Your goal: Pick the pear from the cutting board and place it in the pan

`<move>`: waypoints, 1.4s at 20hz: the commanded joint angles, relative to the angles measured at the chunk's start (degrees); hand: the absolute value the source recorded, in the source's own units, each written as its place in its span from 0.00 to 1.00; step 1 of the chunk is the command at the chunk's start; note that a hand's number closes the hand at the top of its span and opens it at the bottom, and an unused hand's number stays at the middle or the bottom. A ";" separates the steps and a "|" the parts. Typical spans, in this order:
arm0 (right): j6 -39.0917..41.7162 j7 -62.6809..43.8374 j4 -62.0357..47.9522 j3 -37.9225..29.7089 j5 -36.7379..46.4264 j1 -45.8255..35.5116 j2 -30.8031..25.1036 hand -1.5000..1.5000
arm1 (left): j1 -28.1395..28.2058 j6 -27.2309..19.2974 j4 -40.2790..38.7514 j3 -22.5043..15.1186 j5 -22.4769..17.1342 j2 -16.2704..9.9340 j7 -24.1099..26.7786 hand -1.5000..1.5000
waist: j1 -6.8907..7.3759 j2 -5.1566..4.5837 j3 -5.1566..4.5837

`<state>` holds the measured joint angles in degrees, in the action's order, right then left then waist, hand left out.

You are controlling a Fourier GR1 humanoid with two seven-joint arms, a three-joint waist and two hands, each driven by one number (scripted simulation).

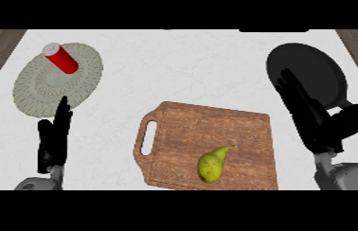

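A yellow-green pear (212, 164) lies on its side on the brown wooden cutting board (210, 128), near the board's front edge, stem pointing up-right. The black pan (308, 66) sits at the right back of the counter. My right hand (308, 114) is open with straight fingers, raised in front of the pan's near edge and to the right of the board, apart from the pear. At the lower left, my left hand (54, 137) rests open with fingers up.
A round woven grey placemat (42, 88) lies at the back left with a red can (61, 58) with a white lid on it. The counter is white marble. The board's handle slot (148, 139) faces left.
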<state>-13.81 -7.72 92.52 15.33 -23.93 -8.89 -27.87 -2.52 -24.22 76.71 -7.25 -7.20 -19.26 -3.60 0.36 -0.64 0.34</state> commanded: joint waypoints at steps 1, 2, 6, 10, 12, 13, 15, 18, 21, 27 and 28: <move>-0.40 0.12 -0.77 -2.17 -0.43 -0.21 3.48 1.00 | 0.97 3.20 4.56 -0.37 -0.05 -0.32 0.64 0.50 | -0.16 0.69 -0.32; -0.94 1.67 0.69 -3.18 -1.44 0.42 3.16 1.00 | -2.55 4.42 2.67 -1.60 -0.97 2.02 3.12 0.50 | -0.69 0.67 -0.34; -6.59 5.10 6.02 -6.14 -4.91 2.00 9.57 1.00 | -3.76 8.79 10.25 -6.99 -1.35 5.90 11.92 0.50 | -1.89 1.22 -0.35; -20.96 -3.67 12.02 -2.69 6.29 17.39 4.30 0.00 | 0.56 11.90 12.47 -7.28 -4.18 5.41 11.70 0.50 | -3.22 1.64 -0.57; -20.89 -2.19 23.12 1.49 8.57 25.86 3.93 0.00 | -0.85 11.51 10.16 -8.38 -3.42 7.51 12.29 0.50 | -3.48 1.36 -0.51; -20.43 -2.15 24.38 4.01 11.50 28.95 2.32 0.00 | -0.58 13.25 10.88 -8.15 -3.56 6.02 12.30 0.50 | -2.40 1.12 -0.46; -20.33 -2.77 25.41 3.32 15.25 31.86 -2.17 0.00 | -0.18 11.83 12.69 -9.91 -2.22 7.63 11.61 0.50 | -1.78 0.98 -0.41; -20.14 -10.35 30.52 2.18 18.14 31.23 -6.90 0.00 | 1.77 12.25 13.16 -10.13 -1.53 7.80 12.85 0.50 | -0.76 0.76 -0.41; -16.86 -18.73 34.44 1.93 18.47 29.06 -11.33 0.00 | 1.53 12.93 15.15 -10.45 -1.56 7.52 10.71 0.50 | -0.36 0.73 -0.40; -9.76 -33.64 29.18 7.19 19.24 13.86 -13.65 0.00 | -3.62 14.60 7.52 -8.61 -2.09 9.47 13.95 0.50 | 0.85 0.10 -0.50; -8.57 -36.24 29.21 7.28 19.78 12.21 -14.34 0.00 | -4.59 14.24 10.78 -9.06 -1.52 8.48 9.52 0.50 | 0.71 0.35 -0.43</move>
<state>-26.52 -35.53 123.27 20.50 -4.64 10.47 -40.36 -4.31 -10.26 88.48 -16.27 -9.15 -11.46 7.57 0.63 -0.17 -0.12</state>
